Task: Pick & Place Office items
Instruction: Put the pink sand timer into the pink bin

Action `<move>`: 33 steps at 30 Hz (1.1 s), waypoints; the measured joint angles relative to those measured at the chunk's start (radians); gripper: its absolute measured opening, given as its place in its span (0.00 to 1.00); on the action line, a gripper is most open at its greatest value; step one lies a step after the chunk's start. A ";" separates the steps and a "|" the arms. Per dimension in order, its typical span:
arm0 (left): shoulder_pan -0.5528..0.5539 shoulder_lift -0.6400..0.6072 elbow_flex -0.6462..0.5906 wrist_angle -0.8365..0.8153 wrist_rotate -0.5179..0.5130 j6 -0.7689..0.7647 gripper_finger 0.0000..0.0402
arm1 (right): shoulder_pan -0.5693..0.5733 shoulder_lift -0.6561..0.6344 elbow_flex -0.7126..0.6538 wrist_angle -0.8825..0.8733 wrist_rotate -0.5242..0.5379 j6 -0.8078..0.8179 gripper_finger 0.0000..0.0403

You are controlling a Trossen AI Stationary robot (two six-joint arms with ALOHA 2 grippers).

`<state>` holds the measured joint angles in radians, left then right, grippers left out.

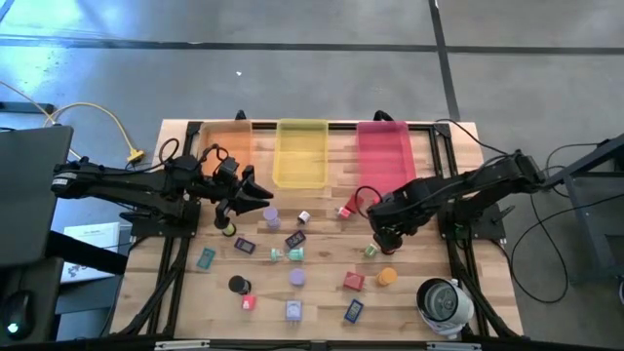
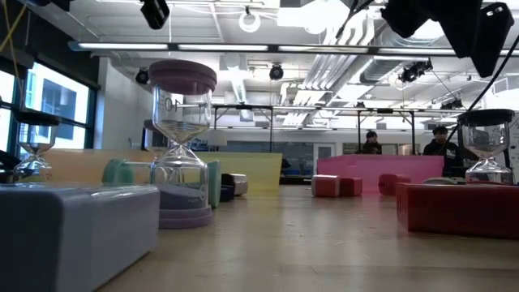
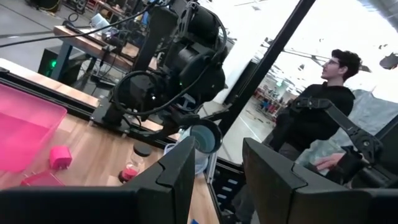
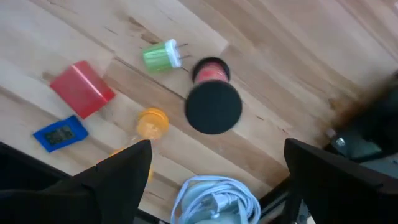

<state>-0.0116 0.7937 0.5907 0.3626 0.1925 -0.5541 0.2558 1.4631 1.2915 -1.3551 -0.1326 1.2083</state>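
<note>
Surface (image 1: 409, 302): a wooden-slatted top carrying everything; three translucent trays sit along its far edge, the office items lie scattered over the middle and near half.
Trays: orange tray (image 1: 231, 138), yellow tray (image 1: 300, 154) and pink tray (image 1: 386, 156) side by side; from above none shows a piece inside.
Round device (image 1: 444, 300): large, white-grey, at the near right corner, apart from the sorting.
Left arm: reaches in from the left, its left gripper (image 1: 255, 191) raised near the orange tray and just beside a purple disc (image 1: 270, 214); in its wrist view the two fingers (image 3: 177, 180) stand partly apart with nothing between them.
Right arm: comes in from the right, its right gripper (image 1: 383, 237) hovering above the right-centre items; its jaws stand wide and empty in the wrist view.
Office items: small sand timers, cubes and flat rectangles, all on the surface; nearest the right gripper are a black-capped red timer (image 4: 212, 102) straight below it, a green piece (image 4: 160, 55), an orange piece (image 4: 152, 122), a red cube (image 4: 82, 88) and a blue rectangle (image 4: 60, 134).
Step in hand: by my reading, the right gripper is lining up over the black-capped timer for a pick.
Next move: it calls for a straight descent, jaws astride the cap, then closing without toppling the upright timer.
</note>
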 joint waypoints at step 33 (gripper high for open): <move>0.000 0.000 0.000 -0.005 0.087 -0.052 0.32 | 0.005 0.000 -0.068 0.124 0.074 0.063 0.89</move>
<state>-0.0116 0.7937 0.5903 0.3576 0.2794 -0.6064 0.2608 1.4631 1.2235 -1.2312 -0.0589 1.2717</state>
